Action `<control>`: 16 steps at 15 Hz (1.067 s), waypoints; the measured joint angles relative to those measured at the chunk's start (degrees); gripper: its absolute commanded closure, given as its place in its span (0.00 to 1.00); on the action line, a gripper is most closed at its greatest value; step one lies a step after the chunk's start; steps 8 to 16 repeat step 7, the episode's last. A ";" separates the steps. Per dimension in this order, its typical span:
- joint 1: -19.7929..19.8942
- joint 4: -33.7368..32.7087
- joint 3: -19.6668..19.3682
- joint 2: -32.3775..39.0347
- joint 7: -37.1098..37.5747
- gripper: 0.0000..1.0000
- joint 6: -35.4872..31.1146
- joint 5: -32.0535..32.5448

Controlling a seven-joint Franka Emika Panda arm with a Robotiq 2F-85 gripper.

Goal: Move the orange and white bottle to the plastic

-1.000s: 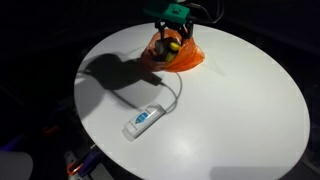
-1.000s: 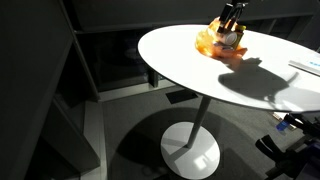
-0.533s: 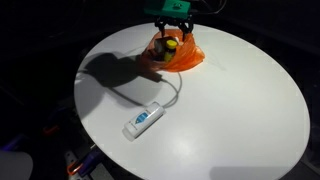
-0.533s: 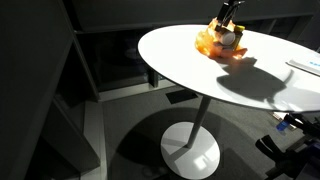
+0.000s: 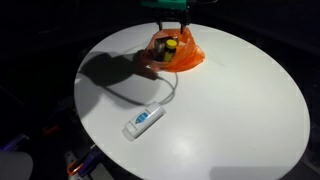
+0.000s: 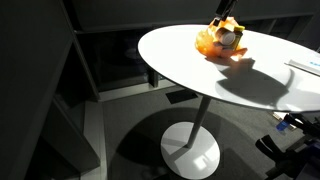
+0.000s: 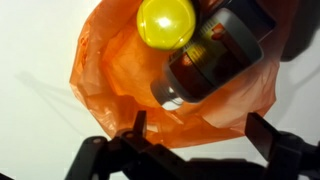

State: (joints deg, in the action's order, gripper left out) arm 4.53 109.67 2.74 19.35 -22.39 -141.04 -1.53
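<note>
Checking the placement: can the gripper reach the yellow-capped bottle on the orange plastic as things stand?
Probably yes. The gripper hangs open directly above the bottle, which rests on the orange plastic. Nothing shows between them, though the plastic's folds crowd its sides.

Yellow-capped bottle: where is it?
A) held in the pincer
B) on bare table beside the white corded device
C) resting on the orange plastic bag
C: the wrist view shows the yellow-capped bottle resting on the orange plastic bag, with the pincer open and holding nothing.
</note>
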 measured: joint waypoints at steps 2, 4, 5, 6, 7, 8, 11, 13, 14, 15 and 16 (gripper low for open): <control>0.00 0.01 0.10 -1.02 -0.01 0.00 1.88 -0.05; 0.00 0.04 0.10 -2.13 -0.01 0.00 3.59 -0.09; 0.00 0.09 0.10 -2.67 -0.06 0.00 4.28 -0.46; -0.02 0.09 0.10 -2.88 -0.07 0.00 4.39 -0.54; -0.05 0.10 0.10 -2.81 -0.07 0.00 4.39 -0.54; -0.05 0.10 0.10 -2.81 -0.07 0.00 4.39 -0.54; -0.05 0.10 0.10 -2.81 -0.07 0.00 4.39 -0.54; -0.05 0.10 0.10 -2.81 -0.07 0.00 4.39 -0.54; -0.05 0.10 0.10 -2.81 -0.07 0.00 4.39 -0.54; -0.05 0.10 0.10 -2.81 -0.07 0.00 4.39 -0.54; -0.05 0.10 0.10 -2.81 -0.07 0.00 4.39 -0.54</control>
